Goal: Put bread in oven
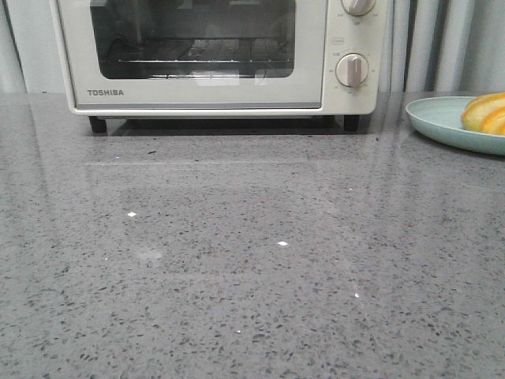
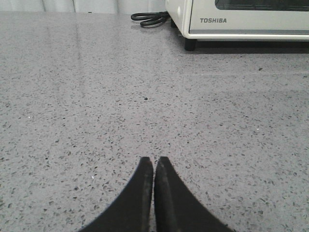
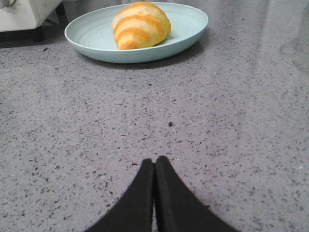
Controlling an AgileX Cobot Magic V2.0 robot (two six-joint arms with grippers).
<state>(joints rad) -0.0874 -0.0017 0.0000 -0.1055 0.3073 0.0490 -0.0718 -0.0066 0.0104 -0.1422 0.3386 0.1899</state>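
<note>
On the desk (image 1: pixel 252 260): bread (image 3: pixel 140 25) held on a plate (image 3: pixel 188 29), oven (image 1: pixel 221 55) door shut.
Both fingers (image 3: pixel 154 164) are closed empty; bread is placed ahead of the nearer right arm, long axis fore-and-aft.

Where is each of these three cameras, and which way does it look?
Front view: looks forward over the table at the shut oven, with the plate and bread far right; no arm shows.
Left wrist view: low over the table, facing the oven's left corner and a black cord; left gripper shut.
Right wrist view: low, facing bread on the plate; right gripper shut.
Shared: the oven in front and left views; bread in front and right.
</note>
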